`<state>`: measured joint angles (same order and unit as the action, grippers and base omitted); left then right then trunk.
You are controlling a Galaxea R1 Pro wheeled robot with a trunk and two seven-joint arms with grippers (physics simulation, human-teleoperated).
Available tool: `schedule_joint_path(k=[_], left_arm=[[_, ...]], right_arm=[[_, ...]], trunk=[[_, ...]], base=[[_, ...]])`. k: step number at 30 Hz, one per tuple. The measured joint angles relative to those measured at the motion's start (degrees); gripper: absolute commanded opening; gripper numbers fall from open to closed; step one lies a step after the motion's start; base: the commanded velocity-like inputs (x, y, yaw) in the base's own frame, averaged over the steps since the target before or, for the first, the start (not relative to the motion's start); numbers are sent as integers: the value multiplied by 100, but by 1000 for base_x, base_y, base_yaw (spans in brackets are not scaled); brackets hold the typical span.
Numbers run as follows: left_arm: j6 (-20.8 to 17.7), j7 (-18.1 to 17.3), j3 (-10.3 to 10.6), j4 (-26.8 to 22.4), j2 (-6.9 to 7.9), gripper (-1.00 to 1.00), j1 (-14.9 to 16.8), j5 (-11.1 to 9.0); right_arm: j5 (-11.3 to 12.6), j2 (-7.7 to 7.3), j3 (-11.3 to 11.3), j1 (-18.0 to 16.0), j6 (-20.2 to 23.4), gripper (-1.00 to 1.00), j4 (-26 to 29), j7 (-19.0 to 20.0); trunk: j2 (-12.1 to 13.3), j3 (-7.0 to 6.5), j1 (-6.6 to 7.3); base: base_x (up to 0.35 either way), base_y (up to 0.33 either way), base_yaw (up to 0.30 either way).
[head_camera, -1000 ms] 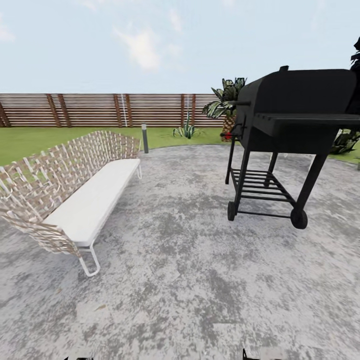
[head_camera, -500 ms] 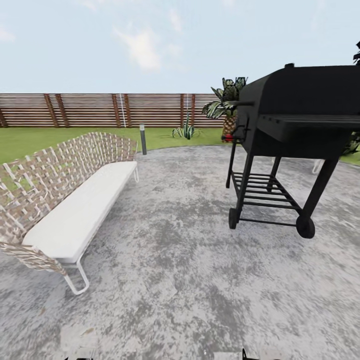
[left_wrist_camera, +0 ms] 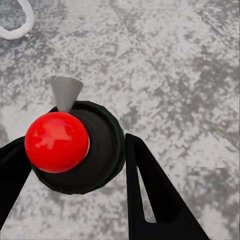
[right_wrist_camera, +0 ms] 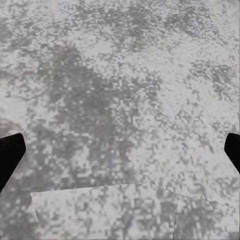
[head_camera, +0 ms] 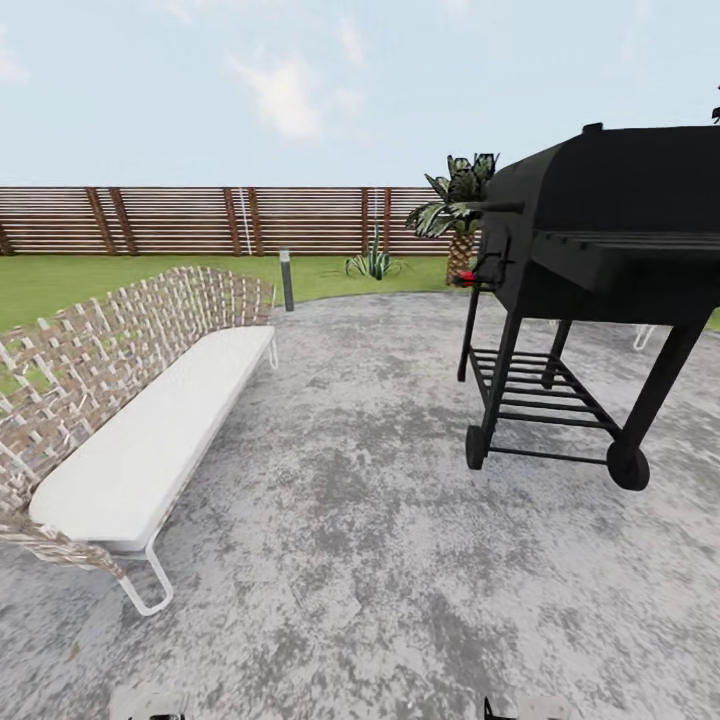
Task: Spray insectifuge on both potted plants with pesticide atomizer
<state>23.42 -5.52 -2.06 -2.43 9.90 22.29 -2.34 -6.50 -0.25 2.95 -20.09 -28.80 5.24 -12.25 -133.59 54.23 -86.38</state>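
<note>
Garden scene: mottled grey paved patio (head_camera: 360, 520) fills the lower frame of the head view, lawn (head_camera: 60, 280) and a brown slat fence (head_camera: 200, 220) run across the middle, sky above. Wicker bench (head_camera: 130, 400) with a white cushion sits at left. Black barbecue grill (head_camera: 600, 270) on a wheeled stand at right. Palm (head_camera: 455, 205) just behind the grill's left edge, spiky agave (head_camera: 373, 262) and a short grey post (head_camera: 287, 278) at the lawn edge. Left wrist view: left gripper (left_wrist_camera: 75, 160) is clamped on the pesticide atomizer (left_wrist_camera: 80, 147), black body, red ball top, grey nozzle, over the paving. Right wrist view: right gripper (right_wrist_camera: 120, 150) spread wide, nothing between the fingertips, paving below.
</note>
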Motion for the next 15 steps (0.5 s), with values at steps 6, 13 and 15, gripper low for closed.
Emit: schedule_joint_path(k=[6, 13, 15], left_arm=[[0, 0, 0, 0, 2, -100, 0, -26], [0, 0, 1, 0, 10, -100, 0, -21], [0, 0, 1, 0, 10, -100, 0, -19]], right_arm=[[-1, 8, 0, 0, -3, 100, 0, 4], [3, 7, 0, 0, -8, 100, 0, 21], [1, 8, 0, 0, -8, 100, 0, 22]], trunk=[[0, 0, 0], [0, 0, 0], [0, 0, 0]], base=[[339, 4, 0], [341, 0, 0], [343, 0, 0]])
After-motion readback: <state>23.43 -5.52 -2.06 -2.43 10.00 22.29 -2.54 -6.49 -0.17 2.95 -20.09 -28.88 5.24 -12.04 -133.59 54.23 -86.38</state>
